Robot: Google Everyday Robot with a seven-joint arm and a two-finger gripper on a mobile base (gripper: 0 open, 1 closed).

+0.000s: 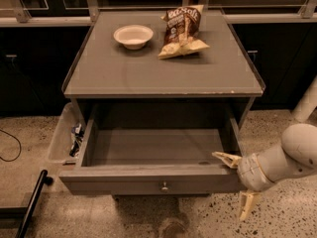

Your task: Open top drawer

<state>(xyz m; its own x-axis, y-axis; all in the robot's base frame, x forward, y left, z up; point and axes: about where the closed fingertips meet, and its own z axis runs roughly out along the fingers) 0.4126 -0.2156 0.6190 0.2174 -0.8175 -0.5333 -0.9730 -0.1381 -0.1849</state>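
While the top drawer (124, 185) stands pulled well out from under the grey tabletop (163, 76), its grey box interior faces up and its small round knob (164, 186) sits at the centre of the front. The gripper (237, 182) is at the drawer's front right corner, fingers spread apart and holding nothing, the upper one over the drawer's rim. On the tabletop sit a white bowl (133, 35) and a snack bag (182, 31). A clear bin (60, 142) beside the cabinet's left side holds small indistinct items.

Grey counter (163, 73), bearing a white bowl (133, 35) near the back and a crumpled snack bag (182, 31) just beside it; pincer (237, 181) below its front right corner, fingers spread.
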